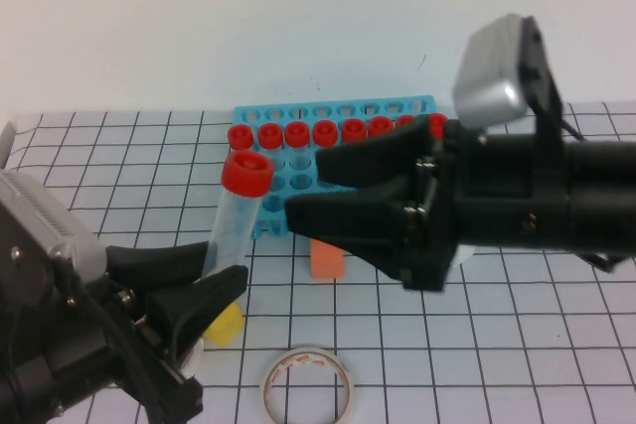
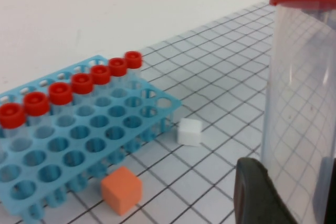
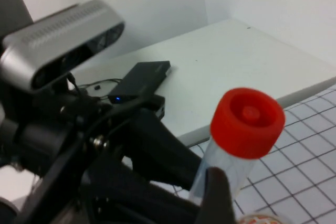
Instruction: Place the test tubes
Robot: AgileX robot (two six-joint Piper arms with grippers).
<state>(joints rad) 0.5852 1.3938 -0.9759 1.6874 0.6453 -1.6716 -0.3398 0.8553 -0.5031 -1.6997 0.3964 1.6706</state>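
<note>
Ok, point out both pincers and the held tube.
Tube (image 1: 236, 215), high view: clear body.
Left pincer (image 1: 224, 267), high view, near left: between fingertips, shut on tube.
Right pincer (image 1: 304, 193), high view, over rack (image 1: 241, 112): between open fingertips.

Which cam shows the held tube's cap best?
Right wrist view: red cap seen whole, top-on. High view shows it smaller, tube gripped by left hand front-left; right hand open by the rack. Left wrist view crops it at the edge.

Clear, smooth plastic test tube (image 1: 231, 230) – glossy red cap (image 1: 246, 172), blue plastic rack (image 1: 298, 109), matt orange cube (image 1: 327, 261)
</note>
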